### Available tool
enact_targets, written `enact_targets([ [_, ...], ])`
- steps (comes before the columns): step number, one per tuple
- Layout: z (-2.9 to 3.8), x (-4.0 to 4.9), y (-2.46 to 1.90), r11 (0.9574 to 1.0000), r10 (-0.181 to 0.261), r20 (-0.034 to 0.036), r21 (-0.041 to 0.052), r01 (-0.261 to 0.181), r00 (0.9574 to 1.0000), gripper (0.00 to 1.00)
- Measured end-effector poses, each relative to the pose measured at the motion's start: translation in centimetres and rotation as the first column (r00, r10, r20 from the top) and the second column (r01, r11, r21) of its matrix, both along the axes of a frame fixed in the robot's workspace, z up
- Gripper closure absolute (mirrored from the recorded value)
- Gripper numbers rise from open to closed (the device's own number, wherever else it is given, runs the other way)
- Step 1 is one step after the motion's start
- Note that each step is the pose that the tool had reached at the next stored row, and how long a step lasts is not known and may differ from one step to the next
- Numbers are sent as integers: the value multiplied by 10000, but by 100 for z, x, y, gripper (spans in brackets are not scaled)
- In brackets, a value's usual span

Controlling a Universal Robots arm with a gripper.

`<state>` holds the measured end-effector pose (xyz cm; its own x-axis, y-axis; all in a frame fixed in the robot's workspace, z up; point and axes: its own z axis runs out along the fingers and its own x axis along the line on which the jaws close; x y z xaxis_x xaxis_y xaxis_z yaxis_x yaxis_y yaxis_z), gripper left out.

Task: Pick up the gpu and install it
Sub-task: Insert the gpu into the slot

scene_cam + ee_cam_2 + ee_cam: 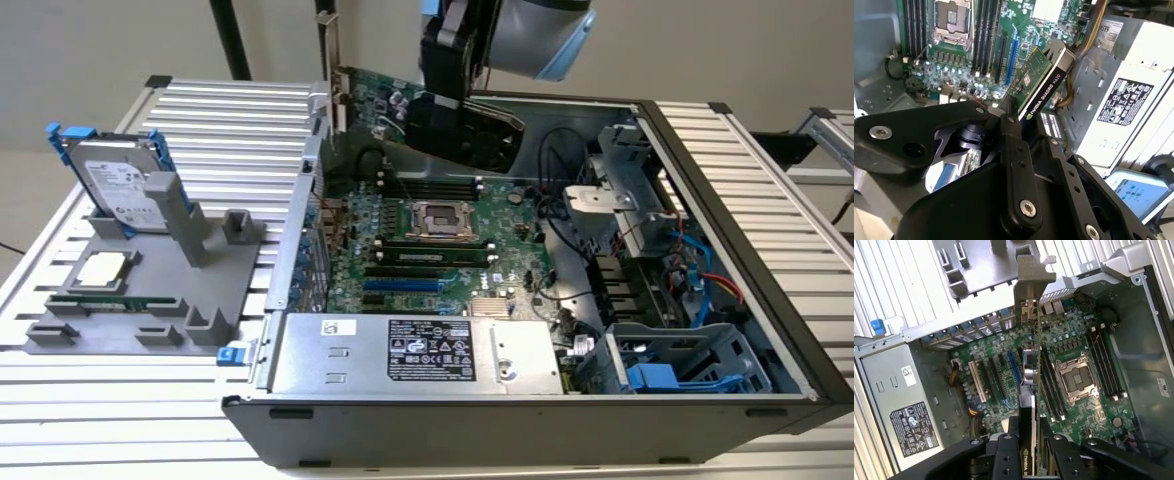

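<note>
Pickup done, install under way: the tool [461,125] clamps the gpu [1040,82], hanging edge-down above the motherboard [447,235] in the open case [507,425], clear of the blue slot [1014,370], which its edge must likely square up with.

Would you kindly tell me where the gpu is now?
In the exterior view, the gpu is clamped in the gripper over the far end of the motherboard.

A ribbed aluminium table [120,400] stands before a plain pale wall [80,50].
</note>
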<state>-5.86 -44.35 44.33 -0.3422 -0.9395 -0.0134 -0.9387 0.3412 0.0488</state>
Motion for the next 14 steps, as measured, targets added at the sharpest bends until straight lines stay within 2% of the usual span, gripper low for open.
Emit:
enact_targets([
  [6, 0, 0, 0, 9993, 376, 0, 0, -376, 9993, 100],
  [14, 0, 0, 0, 9962, 866, 0, -1, -866, 9962, 100],
])
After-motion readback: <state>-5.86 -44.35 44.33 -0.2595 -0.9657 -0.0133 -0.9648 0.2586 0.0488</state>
